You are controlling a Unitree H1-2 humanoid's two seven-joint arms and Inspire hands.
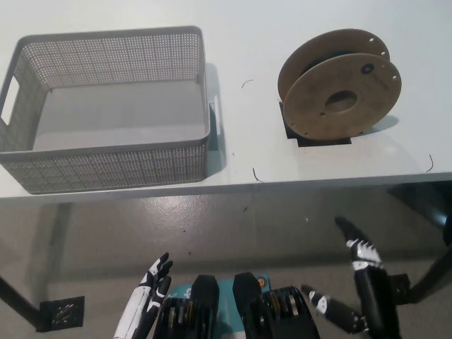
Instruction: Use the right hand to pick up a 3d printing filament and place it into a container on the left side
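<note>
Both hands [150, 293] [357, 289] low, fingers spread, empty; filament spool [339, 95] upright on edge, axle toward camera.

A lab or workshop, likely: bare white table [233, 28] on a concrete floor [106, 240] (polished grey).

At the upper left of the frame, the basket [106, 152] looked like matt grey plastic with finely perforated walls. The spool [340, 95] at upper right had flat, dull cardboard-brown flanges. The table [240, 42] was smooth, matt white.
</note>
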